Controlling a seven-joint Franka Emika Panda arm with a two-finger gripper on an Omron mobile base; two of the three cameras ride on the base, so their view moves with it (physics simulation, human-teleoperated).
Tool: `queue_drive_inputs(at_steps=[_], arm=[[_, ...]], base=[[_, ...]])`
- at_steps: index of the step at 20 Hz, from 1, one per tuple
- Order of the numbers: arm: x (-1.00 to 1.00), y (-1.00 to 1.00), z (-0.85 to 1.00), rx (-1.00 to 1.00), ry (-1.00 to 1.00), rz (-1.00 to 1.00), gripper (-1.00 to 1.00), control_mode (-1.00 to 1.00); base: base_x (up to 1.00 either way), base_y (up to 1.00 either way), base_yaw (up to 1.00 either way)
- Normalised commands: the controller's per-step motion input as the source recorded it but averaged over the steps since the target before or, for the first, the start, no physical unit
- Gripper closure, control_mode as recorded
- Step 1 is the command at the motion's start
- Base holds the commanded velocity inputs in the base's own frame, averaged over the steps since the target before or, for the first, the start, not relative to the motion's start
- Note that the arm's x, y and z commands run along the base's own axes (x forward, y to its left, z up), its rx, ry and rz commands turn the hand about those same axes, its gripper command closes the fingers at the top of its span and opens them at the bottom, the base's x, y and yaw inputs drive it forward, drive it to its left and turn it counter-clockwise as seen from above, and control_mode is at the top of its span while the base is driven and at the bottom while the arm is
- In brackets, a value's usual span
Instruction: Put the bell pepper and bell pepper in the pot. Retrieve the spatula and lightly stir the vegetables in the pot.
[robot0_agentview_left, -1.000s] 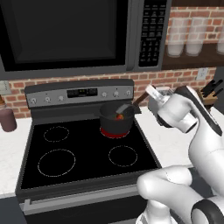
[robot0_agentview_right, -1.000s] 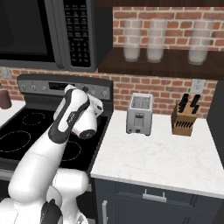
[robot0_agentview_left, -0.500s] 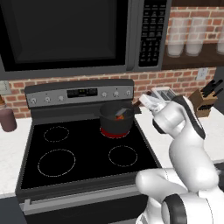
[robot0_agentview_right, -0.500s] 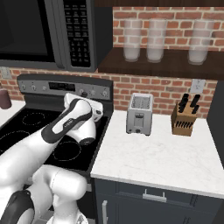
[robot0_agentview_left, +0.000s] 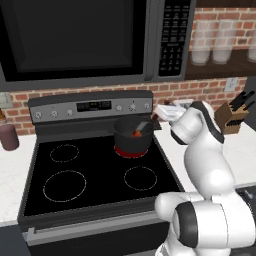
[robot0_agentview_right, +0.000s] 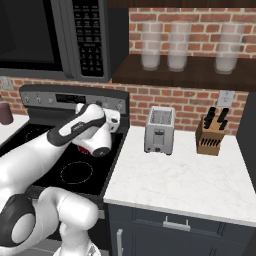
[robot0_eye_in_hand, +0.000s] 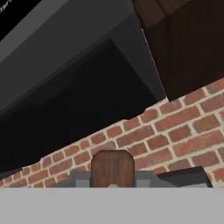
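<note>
Red brick wall runs behind a black glass stove with four ring burners, set between two pale marble stretches of worktop. A black microwave hangs over the stove, and a dark wooden shelf to its right carries three frosted jars.

On the right worktop stand a silver toaster and, further right, a wooden knife block with dark handles; a white wall outlet sits above the block. On the left worktop, against the wall, is a small dark reddish cylinder.

The dark pot sits on the rear right burner, which glows red beneath it. Inside it a red bell pepper shows below the rim; the second bell pepper cannot be made out.

The gripper is at the pot's right, just above rim height, closed on the spatula. In the hand view the brown handle end stands up between the dark fingertips. In the left base view a thin dark bar, probably the spatula, slants from the gripper down into the pot. The white arm blocks most of the rear right burner in the right base view.
</note>
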Motion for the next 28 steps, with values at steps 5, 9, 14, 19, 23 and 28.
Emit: queue_drive_inputs(at_steps=[5, 9, 14, 19, 23, 28], arm=[[0.23, 0.05, 0.0, -0.18, 0.1, -0.04, 1.0, -1.0], [0.22, 0.26, 0.0, -0.17, 0.12, -0.04, 1.0, -1.0], [0.29, 0.36, 0.0, -0.15, 0.17, -0.03, 1.0, -1.0], [0.39, 0.35, -0.24, -0.09, 0.12, 0.0, 1.0, -1.0], [0.33, 0.28, -0.43, -0.04, 0.04, 0.0, 1.0, -1.0], [0.23, 0.24, -0.55, 0.0, 0.0, 0.0, 1.0, -1.0]], base=[[0.0, 0.0, 0.0], [0.0, 0.0, 0.0], [0.0, 0.0, 0.0], [0.0, 0.0, 0.0], [0.0, 0.0, 0.0], [0.0, 0.0, 0.0]])
